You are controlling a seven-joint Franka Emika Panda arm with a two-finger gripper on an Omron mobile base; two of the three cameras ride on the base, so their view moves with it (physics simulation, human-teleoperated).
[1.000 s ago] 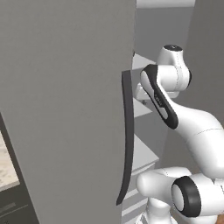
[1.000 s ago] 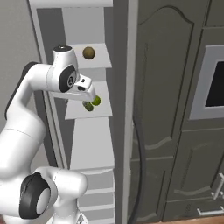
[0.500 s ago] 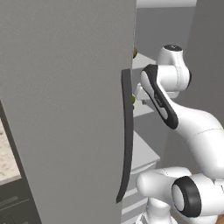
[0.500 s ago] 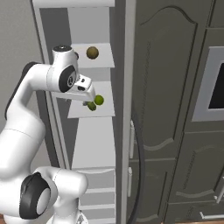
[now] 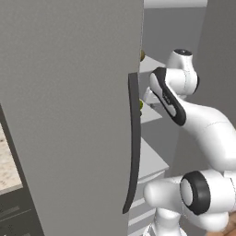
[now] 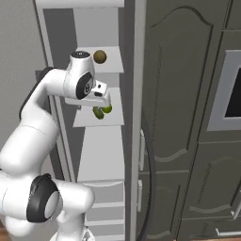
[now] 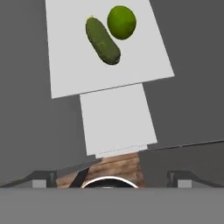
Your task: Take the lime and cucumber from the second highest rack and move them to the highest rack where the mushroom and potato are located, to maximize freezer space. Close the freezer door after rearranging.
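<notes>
Lime [image 7: 121,22] round, bright green; cucumber [image 7: 102,40] elongated, dark, close beside it.

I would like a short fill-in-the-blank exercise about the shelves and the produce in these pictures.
1. The lime lies beside the ____.
2. Both lie on the same pale ____.
3. The freezer door stands ____.
4. The claw hangs ____ the cucumber.

Answers: cucumber; shelf; open; above
</notes>
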